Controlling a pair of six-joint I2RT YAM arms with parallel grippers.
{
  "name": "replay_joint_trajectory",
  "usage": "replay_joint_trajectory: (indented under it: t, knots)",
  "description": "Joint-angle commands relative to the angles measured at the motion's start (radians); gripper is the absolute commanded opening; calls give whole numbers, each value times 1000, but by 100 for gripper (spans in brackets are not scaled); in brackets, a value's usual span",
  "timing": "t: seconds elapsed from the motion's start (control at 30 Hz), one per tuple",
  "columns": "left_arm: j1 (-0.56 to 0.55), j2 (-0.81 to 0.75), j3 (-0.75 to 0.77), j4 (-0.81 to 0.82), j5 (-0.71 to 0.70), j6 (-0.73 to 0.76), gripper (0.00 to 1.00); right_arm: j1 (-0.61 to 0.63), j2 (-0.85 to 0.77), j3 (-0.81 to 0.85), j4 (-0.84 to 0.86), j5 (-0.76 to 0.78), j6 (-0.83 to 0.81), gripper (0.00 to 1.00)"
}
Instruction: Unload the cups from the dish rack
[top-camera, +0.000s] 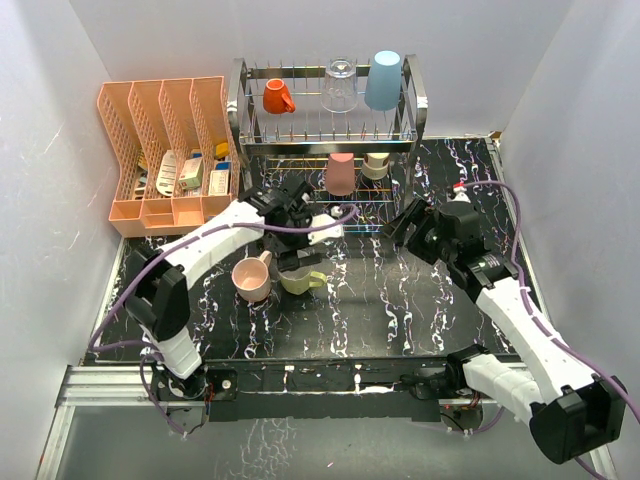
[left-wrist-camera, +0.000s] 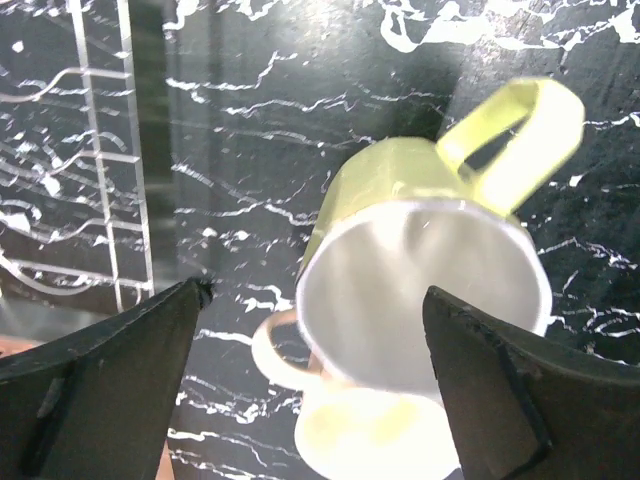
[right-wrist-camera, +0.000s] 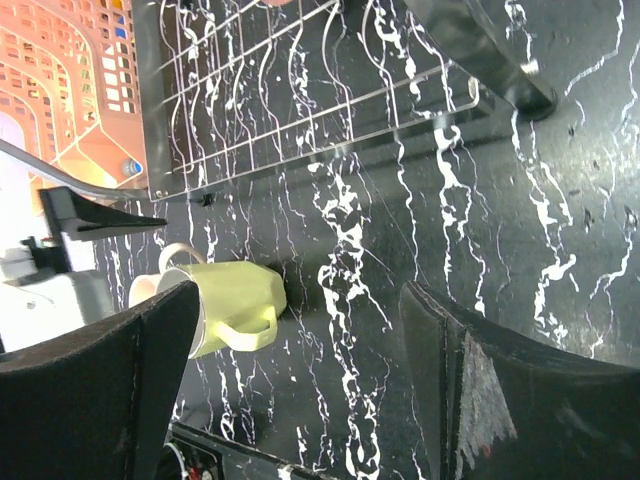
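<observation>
Unloaded yellow mug (left-wrist-camera: 385, 175) stands upright on the bench (left-wrist-camera: 250, 150) beside the pale pink mug (top-camera: 251, 279), under the wide-open left tool (left-wrist-camera: 318, 292); the right tool (right-wrist-camera: 300, 295), wide and empty, faces the dish rack (top-camera: 240, 105).

L gripper (left-wrist-camera: 317, 292) & R gripper (right-wrist-camera: 298, 290) both agape (arms extended).

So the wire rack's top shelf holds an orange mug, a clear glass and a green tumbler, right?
Not quite: the tall tumbler is light blue, not green. The top external view shows it on the chrome wire rack's top shelf beside the clear glass and small orange mug.
</observation>
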Motion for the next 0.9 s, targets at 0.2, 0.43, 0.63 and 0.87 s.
replay_joint_trajectory:
  t: [0.2, 0.43, 0.63, 0.87]
  knots:
    - [181, -338, 15, -209, 191, 14, 97, 145, 163, 165, 116, 157, -136, 85]
    - [295, -534, -127, -227, 238, 1, 97, 307, 367, 261, 203, 378, -217, 86]
    - [350, -599, -229, -129, 209, -41, 97, 303, 499, 260, 315, 497, -339, 86]
    - [404, -568, -299, 45, 127, -94, 95, 178, 493, 164, 376, 426, -388, 82]
